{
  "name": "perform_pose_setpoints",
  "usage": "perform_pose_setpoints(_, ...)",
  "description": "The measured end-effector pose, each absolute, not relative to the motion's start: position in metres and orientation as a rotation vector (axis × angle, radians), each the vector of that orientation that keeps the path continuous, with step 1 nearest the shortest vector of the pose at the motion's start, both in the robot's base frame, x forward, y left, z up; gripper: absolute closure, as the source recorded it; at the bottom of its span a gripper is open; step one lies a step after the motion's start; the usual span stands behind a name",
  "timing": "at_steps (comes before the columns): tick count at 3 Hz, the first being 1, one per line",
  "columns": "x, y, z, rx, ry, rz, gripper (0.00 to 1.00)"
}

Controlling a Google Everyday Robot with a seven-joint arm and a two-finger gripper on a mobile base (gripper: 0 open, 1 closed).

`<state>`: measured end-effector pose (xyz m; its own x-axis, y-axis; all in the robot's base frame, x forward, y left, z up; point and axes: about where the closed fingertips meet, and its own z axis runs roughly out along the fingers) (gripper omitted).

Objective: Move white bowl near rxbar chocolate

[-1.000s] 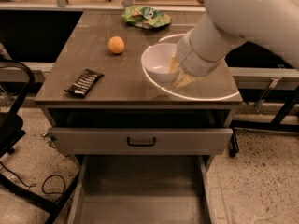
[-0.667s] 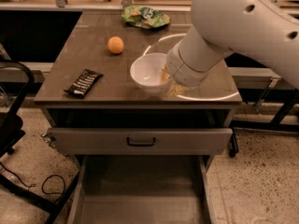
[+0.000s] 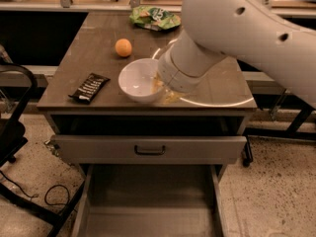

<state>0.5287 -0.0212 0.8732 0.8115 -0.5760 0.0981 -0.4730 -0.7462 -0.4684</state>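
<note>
It looked like a robotics lab rather than a home. A plain bench (image 3: 98, 38) with a handled drawer (image 3: 148, 149) stood on a speckled hard floor (image 3: 266, 196). A loose cable (image 3: 54, 194) trailed beside a black chair frame (image 3: 15, 112). The robot's hand (image 3: 159, 85) sat low at the white bowl's (image 3: 138, 78) rim.

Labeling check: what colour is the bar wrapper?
Bar: black with white lettering, camera view. Gripper at the rim of the bowl.

big white arm (image 3: 247, 23) slants down from the upper right toward the lower left, chunky wrist (image 3: 182, 65) angled low, gripper (image 3: 160, 86) mostly tucked under it at the very tip, pinching the right rim of the white bowl (image 3: 137, 78)
</note>
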Motion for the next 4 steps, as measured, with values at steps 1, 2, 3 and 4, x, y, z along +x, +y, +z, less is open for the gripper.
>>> perform_pose_setpoints(1, 0.552, -0.003, 0.874, -2.580, 0.722, -0.308, 1.00)
perform_pose_setpoints(2, 0.576, 0.013, 0.879, -2.583, 0.686, -0.297, 1.00)
perform_pose_setpoints(3, 0.593, 0.030, 0.868, -2.611, 0.644, -0.196, 1.00)
perform_pose_setpoints(4, 0.600, 0.037, 0.855, -2.633, 0.627, -0.117, 1.00)
